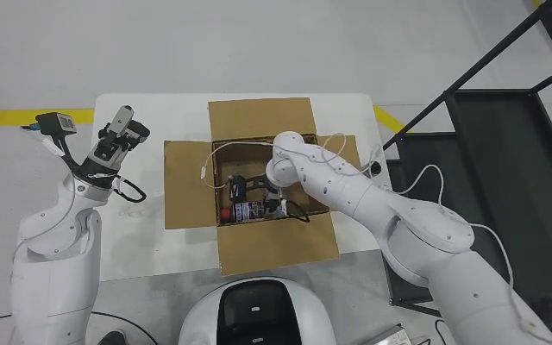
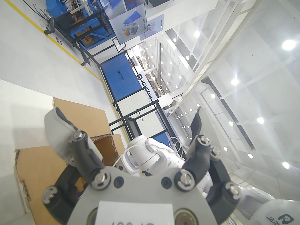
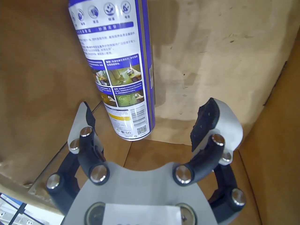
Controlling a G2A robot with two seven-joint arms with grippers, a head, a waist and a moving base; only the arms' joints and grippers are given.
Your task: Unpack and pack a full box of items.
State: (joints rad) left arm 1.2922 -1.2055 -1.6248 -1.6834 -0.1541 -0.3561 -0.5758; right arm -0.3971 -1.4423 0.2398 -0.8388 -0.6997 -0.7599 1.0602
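An open cardboard box point(image 1: 261, 117) stands in the middle of the white table point(image 1: 147, 246), flaps spread out. On its floor lies a blue and white spray can point(image 1: 248, 210) with a red cap, next to a side wall. My right gripper point(image 1: 259, 196) is down inside the box. In the right wrist view it is open point(image 3: 147, 105), its fingers on either side of the bottom end of the spray can point(image 3: 114, 54) without touching it. My left gripper point(image 1: 126, 128) is held up in the air left of the box, open point(image 2: 126, 115) and holding nothing.
A black metal frame point(image 1: 483, 112) stands past the table's right edge. White cables point(image 1: 210, 164) hang from the right arm over the box. The left wrist view looks over a box flap point(image 2: 79, 120) and the right arm point(image 2: 150, 153) toward shelves behind.
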